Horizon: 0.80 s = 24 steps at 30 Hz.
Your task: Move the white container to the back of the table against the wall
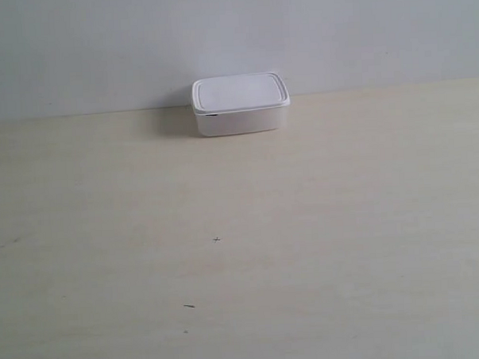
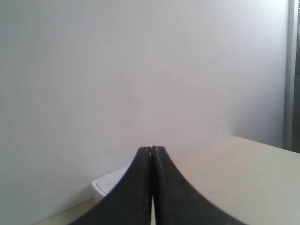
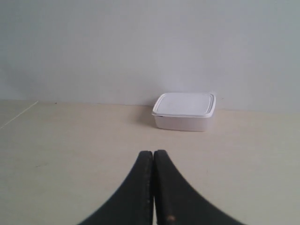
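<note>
The white container (image 1: 240, 105) stands upright with its lid on at the back of the table (image 1: 243, 251), touching or nearly touching the wall (image 1: 233, 37). No arm shows in the exterior view. In the right wrist view the white container (image 3: 184, 111) lies well ahead of my right gripper (image 3: 153, 153), whose black fingers are pressed together with nothing between them. My left gripper (image 2: 151, 149) is likewise shut and empty. A corner of the white container (image 2: 110, 183) peeks out beside its fingers, far beyond them, at the foot of the wall (image 2: 140, 70).
A few small dark specks (image 1: 217, 240) mark the table's middle and front. A dark vertical frame or edge (image 2: 293, 75) shows at the side of the left wrist view, past the table's end.
</note>
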Tool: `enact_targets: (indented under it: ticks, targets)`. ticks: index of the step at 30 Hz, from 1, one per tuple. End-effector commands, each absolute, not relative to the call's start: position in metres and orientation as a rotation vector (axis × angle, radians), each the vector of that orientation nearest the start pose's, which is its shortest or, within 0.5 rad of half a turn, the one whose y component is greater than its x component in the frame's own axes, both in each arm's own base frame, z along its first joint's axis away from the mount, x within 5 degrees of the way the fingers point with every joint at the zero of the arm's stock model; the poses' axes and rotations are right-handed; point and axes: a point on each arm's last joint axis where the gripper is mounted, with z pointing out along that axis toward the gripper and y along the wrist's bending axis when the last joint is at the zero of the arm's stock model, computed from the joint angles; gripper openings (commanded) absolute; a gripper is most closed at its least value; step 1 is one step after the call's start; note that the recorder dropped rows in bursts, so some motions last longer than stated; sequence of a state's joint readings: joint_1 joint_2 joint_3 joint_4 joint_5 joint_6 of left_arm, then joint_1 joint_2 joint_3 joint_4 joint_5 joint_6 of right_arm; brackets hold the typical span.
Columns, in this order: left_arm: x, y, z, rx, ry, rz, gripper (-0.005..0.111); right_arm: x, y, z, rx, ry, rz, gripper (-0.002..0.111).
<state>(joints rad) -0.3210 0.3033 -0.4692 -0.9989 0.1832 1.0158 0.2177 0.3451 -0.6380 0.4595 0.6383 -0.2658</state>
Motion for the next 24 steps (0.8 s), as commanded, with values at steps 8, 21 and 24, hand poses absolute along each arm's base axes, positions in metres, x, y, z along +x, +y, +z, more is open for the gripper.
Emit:
enact_targets:
  ticks: [8, 21, 24]
  targets:
    - [0.054, -0.029, 0.310, 0.313, 1.393, -0.348, 0.000, 0.046, 0.033, 0.337, -0.275, 1.722, 0.460, 0.000]
    - [0.055, -0.024, 0.313, 0.261, 1.362, -0.308, 0.000, 0.063, 0.027, 0.328, -0.151, 1.594, 0.409, 0.000]
    - [0.055, -0.024, 0.313, 0.261, 1.362, -0.308, 0.000, 0.063, 0.027, 0.328, -0.149, 1.597, 0.417, 0.000]
